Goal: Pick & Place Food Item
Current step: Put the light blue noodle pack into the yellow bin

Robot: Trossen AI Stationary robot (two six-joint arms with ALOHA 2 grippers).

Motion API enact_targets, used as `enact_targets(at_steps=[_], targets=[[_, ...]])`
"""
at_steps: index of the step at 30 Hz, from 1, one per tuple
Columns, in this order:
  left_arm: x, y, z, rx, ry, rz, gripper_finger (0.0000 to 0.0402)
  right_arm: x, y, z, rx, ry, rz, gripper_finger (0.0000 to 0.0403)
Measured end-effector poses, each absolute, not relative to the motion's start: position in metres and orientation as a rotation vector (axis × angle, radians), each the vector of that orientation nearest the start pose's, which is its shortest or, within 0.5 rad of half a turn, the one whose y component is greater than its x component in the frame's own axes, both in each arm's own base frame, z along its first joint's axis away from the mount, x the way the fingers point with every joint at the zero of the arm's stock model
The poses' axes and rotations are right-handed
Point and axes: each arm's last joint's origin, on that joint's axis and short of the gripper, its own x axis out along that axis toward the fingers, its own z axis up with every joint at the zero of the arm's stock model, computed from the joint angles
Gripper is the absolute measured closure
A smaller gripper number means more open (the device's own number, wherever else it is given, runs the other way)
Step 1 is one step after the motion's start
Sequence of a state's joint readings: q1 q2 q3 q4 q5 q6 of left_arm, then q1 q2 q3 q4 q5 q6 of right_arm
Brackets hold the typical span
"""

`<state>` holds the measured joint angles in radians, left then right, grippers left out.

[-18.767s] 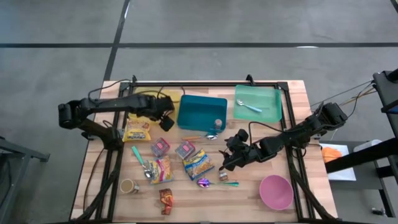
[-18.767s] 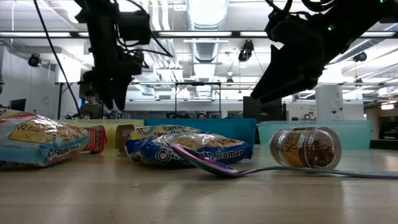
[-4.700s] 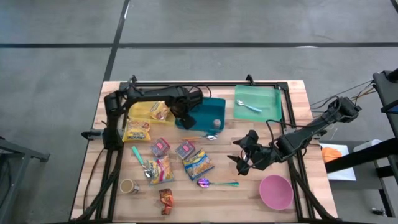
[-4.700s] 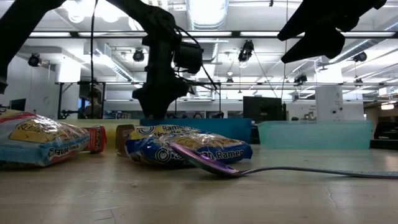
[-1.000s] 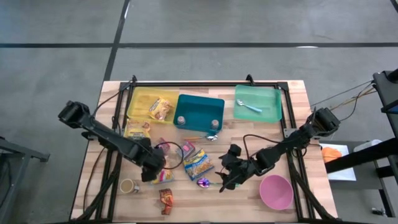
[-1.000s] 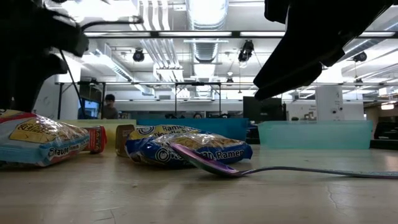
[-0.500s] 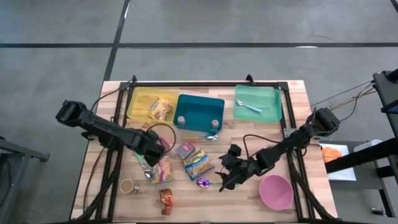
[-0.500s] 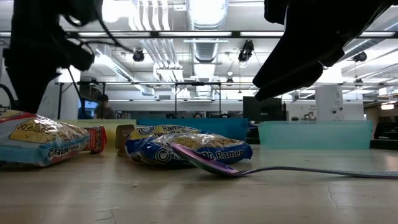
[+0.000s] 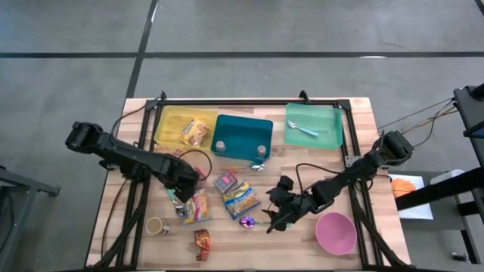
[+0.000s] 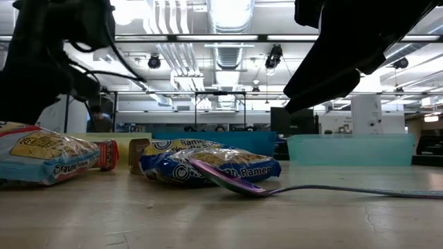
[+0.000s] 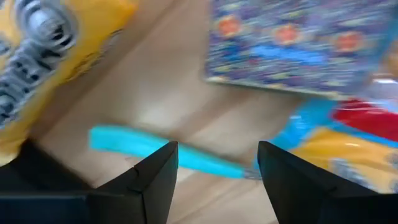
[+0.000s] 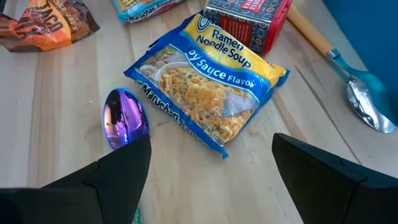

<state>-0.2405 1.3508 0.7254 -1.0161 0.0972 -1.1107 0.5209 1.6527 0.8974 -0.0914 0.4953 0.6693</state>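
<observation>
Ceiling strip lights [image 10: 228, 14] glare white overhead, leaving both arms as black silhouettes seen from desk height. The desk [image 9: 355, 151] is evenly lit from above, with soft, short shadows. The left wrist view is smeared with blur; the right wrist view is crisp.

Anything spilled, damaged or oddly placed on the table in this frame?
Nothing spilled or damaged. The table is cluttered: ramen packets, spoons and boxes lie scattered at mixed angles, with one snack packet already in the yellow bin.
</observation>
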Motion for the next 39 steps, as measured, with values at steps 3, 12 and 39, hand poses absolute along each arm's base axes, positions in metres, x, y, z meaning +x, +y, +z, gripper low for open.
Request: enact_targets(at_steps=[3, 12, 39], targets=[[0.179, -0.047, 0.178, -0.735, 1.545, 0.637, 0.0174, 0.287, 0.149, 0.172, 0.228, 0.704, -0.219, 0.0072], [0.162, -0.043, 0.199, -0.866, 1.413, 0.561, 0.0174, 0.287, 0.149, 0.172, 0.231, 0.704, -0.218, 0.0072], [0.162, -0.047, 0.166, -1.025, 1.333, 0.386, 0.0174, 0.287, 0.149, 0.172, 0.236, 0.711, -0.207, 0.0072]])
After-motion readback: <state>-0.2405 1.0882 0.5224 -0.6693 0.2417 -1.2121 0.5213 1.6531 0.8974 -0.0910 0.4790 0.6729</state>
